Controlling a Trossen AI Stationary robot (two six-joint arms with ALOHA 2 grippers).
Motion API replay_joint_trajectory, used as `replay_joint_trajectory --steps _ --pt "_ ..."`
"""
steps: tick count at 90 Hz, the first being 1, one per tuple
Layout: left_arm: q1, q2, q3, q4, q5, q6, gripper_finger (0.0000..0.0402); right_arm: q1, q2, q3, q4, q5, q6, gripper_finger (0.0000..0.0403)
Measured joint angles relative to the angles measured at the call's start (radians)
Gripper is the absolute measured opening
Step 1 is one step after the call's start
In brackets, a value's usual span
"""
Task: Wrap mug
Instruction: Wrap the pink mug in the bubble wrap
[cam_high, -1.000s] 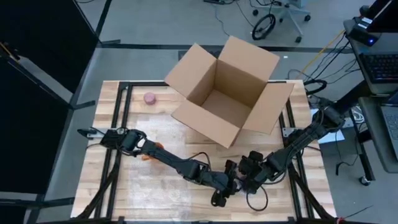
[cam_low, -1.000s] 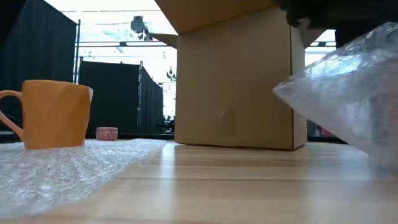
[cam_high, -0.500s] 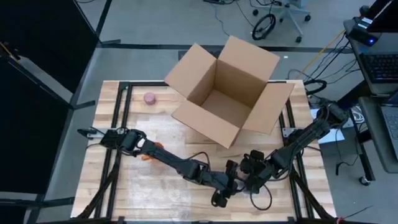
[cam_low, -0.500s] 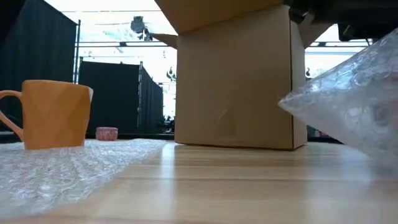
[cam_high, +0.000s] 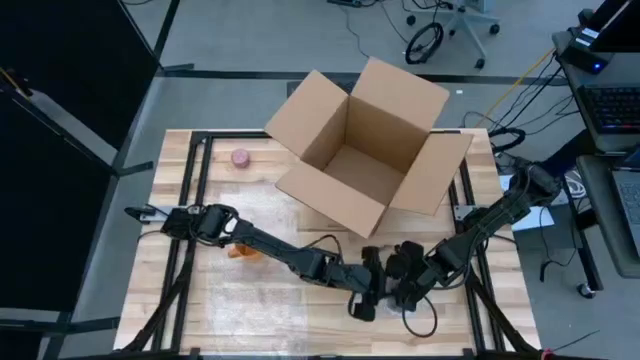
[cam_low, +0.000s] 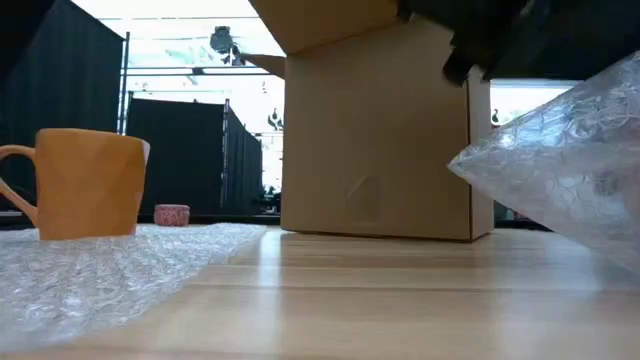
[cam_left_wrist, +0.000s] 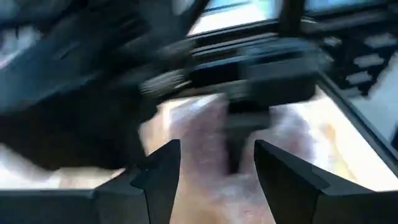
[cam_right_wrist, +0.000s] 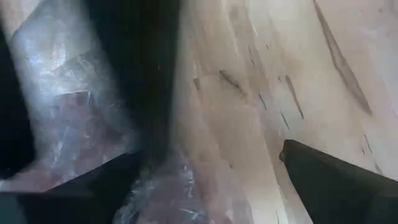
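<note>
The wrapping looks well along: something reddish is already inside bubble wrap at the grippers. The orange mug (cam_low: 88, 184) stands bare and upright on the bubble wrap (cam_low: 110, 265) spread over the table (cam_high: 180, 295), with nothing folded round it yet. What is left, as far as I can judge, is finishing the wrap round that bundle: rolling or tucking it closed, and perhaps setting the bundle in the open cardboard box (cam_high: 362, 150) beyond.

Both arms meet at the near middle of the table, well apart from the orange mug. The left gripper (cam_high: 362, 300) and the right gripper (cam_high: 405, 290) sit almost touching each other. In the low view the separate wrapped bundle is lifted clear of the table, so one of them seems to hold it up. The left wrist view shows the left fingers (cam_left_wrist: 158, 180) spread, with crinkled wrap lying in the gap ahead of them and not pinched. Whether the right fingers are clamped on the bundle I cannot tell; the right wrist view shows wrap bunched just beside one dark finger.

The orange mug's long axis is vertical, mouth up. In the low view its handle points to the side away from the box. A small pink object (cam_high: 241, 157) lies far beyond the fingers, near the box.
</note>
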Motion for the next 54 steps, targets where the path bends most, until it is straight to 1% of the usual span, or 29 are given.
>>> replay_joint_trajectory --steps 16,26,32,48,54 --pt "0.023 0.026 0.001 -0.020 -0.016 -0.112 0.0193 0.000 0.000 0.000 0.022 0.002 -0.015 0.0336" --pt "0.027 0.046 0.002 0.001 0.028 -0.136 0.0193 0.000 0.000 0.001 0.020 0.004 -0.028 0.0336" --pt "0.027 0.054 0.004 0.002 0.059 -0.131 0.0193 -0.003 0.000 0.001 0.016 0.005 -0.031 0.0336" --pt "0.025 0.052 0.002 0.026 0.067 -0.100 0.0193 -0.010 0.000 0.002 0.011 0.005 -0.039 0.0336" --pt "0.024 0.052 0.001 0.046 0.087 -0.092 0.0193 -0.012 0.000 0.002 0.010 0.004 -0.039 0.0336"
